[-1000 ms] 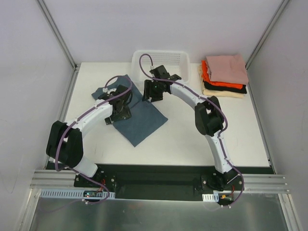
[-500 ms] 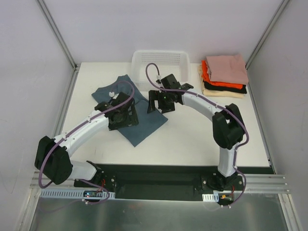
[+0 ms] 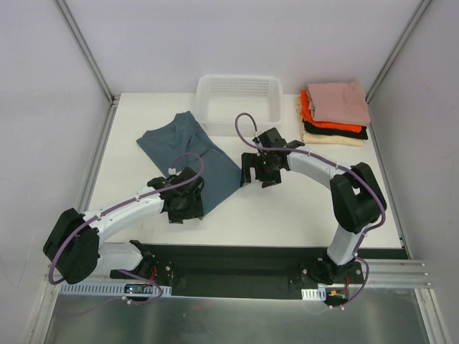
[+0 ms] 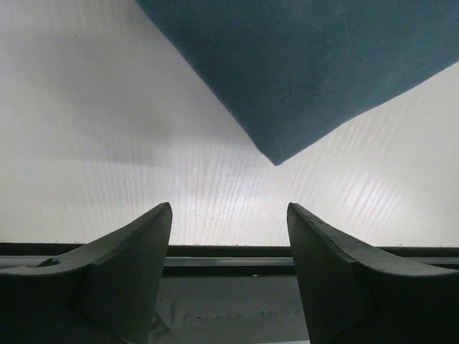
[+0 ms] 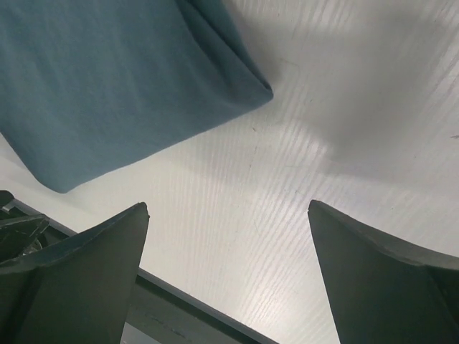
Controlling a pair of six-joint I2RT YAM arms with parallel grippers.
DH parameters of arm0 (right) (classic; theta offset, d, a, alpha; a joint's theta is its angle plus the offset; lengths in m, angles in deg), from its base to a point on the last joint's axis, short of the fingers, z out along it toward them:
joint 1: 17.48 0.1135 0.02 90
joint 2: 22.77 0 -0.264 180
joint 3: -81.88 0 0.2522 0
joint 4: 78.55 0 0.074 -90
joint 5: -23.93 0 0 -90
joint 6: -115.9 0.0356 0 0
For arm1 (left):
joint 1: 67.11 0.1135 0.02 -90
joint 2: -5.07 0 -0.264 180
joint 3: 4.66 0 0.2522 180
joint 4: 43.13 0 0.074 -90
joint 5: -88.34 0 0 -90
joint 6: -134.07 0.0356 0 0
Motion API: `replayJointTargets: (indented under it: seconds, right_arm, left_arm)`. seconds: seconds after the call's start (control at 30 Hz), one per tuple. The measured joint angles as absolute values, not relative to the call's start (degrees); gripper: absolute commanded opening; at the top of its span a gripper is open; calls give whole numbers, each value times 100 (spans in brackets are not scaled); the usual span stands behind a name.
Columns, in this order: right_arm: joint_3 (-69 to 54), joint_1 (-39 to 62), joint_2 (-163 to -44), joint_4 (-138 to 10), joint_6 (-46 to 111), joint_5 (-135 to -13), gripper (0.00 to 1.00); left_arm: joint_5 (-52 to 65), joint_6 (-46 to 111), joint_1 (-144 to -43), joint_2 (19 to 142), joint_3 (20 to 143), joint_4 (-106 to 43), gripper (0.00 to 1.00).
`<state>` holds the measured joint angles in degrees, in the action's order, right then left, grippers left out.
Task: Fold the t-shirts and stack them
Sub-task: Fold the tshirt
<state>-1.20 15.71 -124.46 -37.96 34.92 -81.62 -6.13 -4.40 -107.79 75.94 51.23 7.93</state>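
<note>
Left gripper (image 4: 229,215) and right gripper (image 5: 228,209) hover empty, fingers spread, at either end of the near edge of the blue-grey shirt (image 3: 188,154) lying on the table (image 3: 287,208), seemingly poised for another fold, well apart from the folded stack (image 3: 335,111).

No text, label, brand, number or sign can be read in any of the views.
</note>
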Motion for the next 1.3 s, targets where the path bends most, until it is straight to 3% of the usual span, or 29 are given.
replayJointTargets:
  seconds: [0.37,0.5,0.8,0.87,0.93,1.1,1.23,1.3]
  right_arm:
    - [-120,1457,-12583,-3971,3625,-8199,99]
    - [-123,1457,-12677,-3971,3641,-8197,96]
    - [-459,1451,-13007,-4001,3656,-8197,84]
    - [-540,1451,-13110,-4010,3656,-8169,83]
    - [-597,1451,-13193,-4010,3636,-8110,79]
    - [-859,1438,-13460,-4027,3586,-8024,56]
    - [-1146,1429,-13759,-4062,3588,-8073,49]
    - [-1261,1420,-13862,-4080,3593,-8118,40]
  left_arm:
    - [-617,-842,-10751,7946,5064,172,40]
    - [-615,-940,-10744,8184,5040,19,36]
    - [-506,-999,-10624,8624,5042,-293,16]
    - [-464,-1001,-10598,8648,5044,-328,3]
    - [-412,-1034,-10563,8672,5053,-370,0]
    - [-311,-1041,-10524,8718,5077,-413,0]
    - [-290,-1041,-10524,8718,5073,-431,0]
    - [-270,-1041,-10524,8716,5064,-455,0]
